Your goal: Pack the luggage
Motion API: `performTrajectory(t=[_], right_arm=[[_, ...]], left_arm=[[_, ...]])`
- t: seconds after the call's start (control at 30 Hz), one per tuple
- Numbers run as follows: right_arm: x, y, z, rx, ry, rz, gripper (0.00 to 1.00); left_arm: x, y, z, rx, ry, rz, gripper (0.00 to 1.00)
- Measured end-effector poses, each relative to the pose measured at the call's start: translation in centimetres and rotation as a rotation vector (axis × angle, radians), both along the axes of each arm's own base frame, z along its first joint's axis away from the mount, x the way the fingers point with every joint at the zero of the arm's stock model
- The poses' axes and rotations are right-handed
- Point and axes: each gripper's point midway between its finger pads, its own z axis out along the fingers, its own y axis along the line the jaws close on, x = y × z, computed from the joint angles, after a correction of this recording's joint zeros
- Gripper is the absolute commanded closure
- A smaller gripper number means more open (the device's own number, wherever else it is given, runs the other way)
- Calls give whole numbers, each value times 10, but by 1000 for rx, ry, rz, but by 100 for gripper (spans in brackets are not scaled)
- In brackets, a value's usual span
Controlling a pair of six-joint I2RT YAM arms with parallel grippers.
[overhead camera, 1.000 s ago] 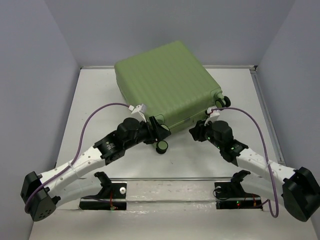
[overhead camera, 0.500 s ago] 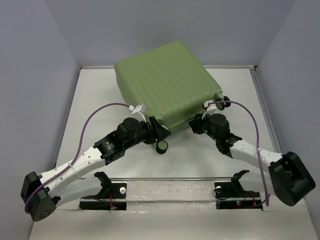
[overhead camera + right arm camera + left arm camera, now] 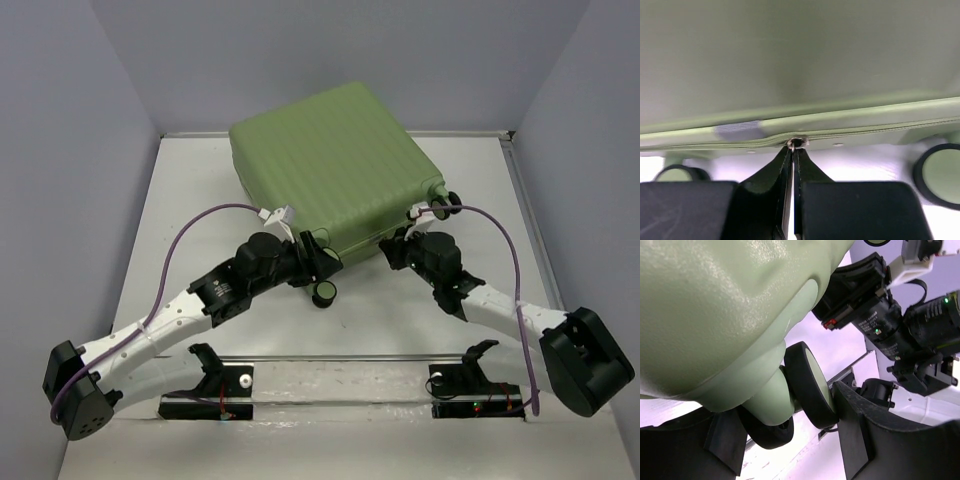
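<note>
Green luggage, right claw at seam.

White counter, matte finish. Boxed in by plain grey-lavender walls: back wall, left wall, right wall. Metal strip along right counter edge. Clear rail across near edge. Soft, even light, weak shadows, purple cast in left wrist view.

One luggage, two arms, one table.
</note>
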Motion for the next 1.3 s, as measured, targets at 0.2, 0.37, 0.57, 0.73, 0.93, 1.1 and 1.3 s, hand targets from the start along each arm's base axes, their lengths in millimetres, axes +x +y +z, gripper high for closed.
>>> performTrajectory(t=[0.2,0.37,0.57,0.73,0.93,1.1,1.3], right_arm=[[-47,55,10,71,18,129,93],[-108,129,29,141,9,269,93],[-105,177,40,296,-58,142,93],[-88,201,30,426,-86,-8,93],[-68,224,31,517,-98,-149,65],[-95,235,37,557,-69,-42,26],[-178,221,30,514,53,224,14]], left_arm=[[3,-15,17,15,30,-33,94],[2,-31,33,22,54,-71,94],[12,-25,32,64,53,-46,94],[21,-6,14,132,43,33,94],[40,10,17,35,-65,173,94],[37,9,22,-81,-76,186,81],[11,2,33,-181,-83,108,30]])
